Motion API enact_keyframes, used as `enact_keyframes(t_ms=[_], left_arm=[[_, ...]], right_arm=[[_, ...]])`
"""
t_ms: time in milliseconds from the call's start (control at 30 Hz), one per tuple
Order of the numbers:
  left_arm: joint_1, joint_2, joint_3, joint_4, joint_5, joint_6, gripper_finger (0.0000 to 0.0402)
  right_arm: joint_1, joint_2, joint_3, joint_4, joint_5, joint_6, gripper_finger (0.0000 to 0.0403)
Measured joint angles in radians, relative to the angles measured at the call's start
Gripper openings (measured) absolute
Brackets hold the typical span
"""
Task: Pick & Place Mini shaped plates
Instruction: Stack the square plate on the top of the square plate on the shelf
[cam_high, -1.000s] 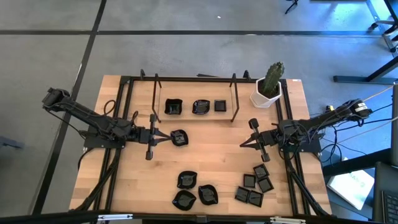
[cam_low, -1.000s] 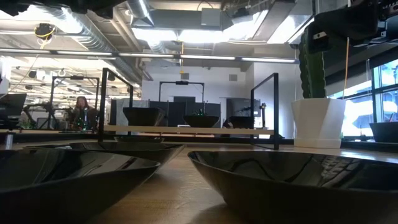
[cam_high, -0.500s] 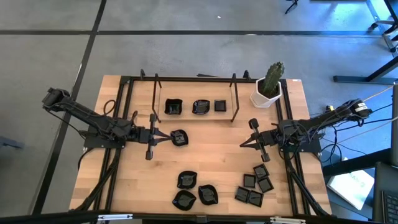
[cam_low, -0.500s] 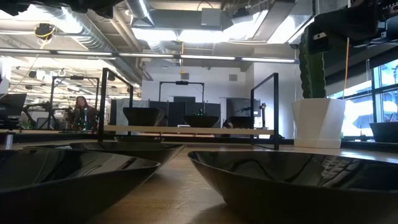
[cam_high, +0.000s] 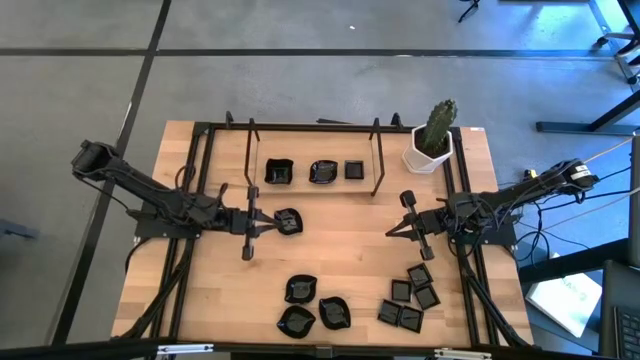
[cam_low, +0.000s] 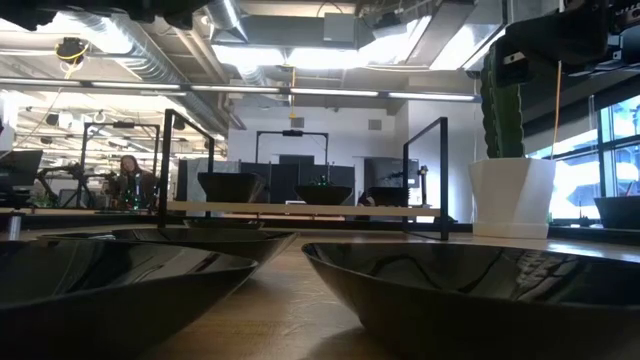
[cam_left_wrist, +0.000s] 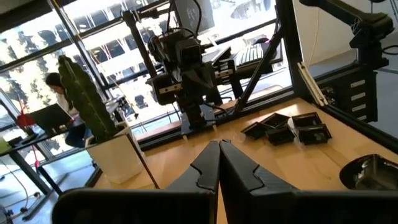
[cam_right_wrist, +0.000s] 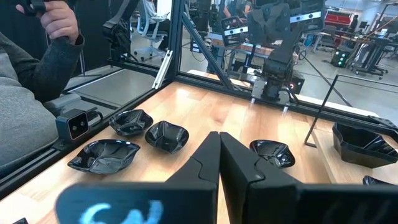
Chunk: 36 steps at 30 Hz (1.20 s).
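Plates (cam_high: 407, 300) are seen from above in two clusters at the tabletop's (cam_high: 340, 250) near edge, three more on the rack (cam_high: 313, 172). One plate (cam_high: 288, 221) lies just beside the closed left pincer (cam_high: 266, 224) (nothing gripped). Right pincer (cam_high: 392, 232) is closed too, empty. Low view: plates (cam_low: 470, 290) loom close.

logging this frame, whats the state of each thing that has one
left end effector: shut, empty, beside the lone plate
right end effector: shut, empty, mid-table
lone plate: upright on the table
three plates on the rack: resting in a row
wavy plates: loose cluster, near edge
square plates: grouped, near right corner
cactus pot: upright
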Motion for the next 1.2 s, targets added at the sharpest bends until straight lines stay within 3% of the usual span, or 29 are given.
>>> enact_keyframes(t_ms=[367,1200], left_arm=[[0.0,-0.023,0.0,0.004,-0.101,0.03,0.0009],[-0.001,-0.023,0.0,-0.024,-0.094,0.027,0.0004]], right_arm=[[0.0,0.012,0.0,-0.055,0.0,0.0,0.0009],[0.0,0.059,0.0,-0.05,0.0,-0.056,0.0011]])
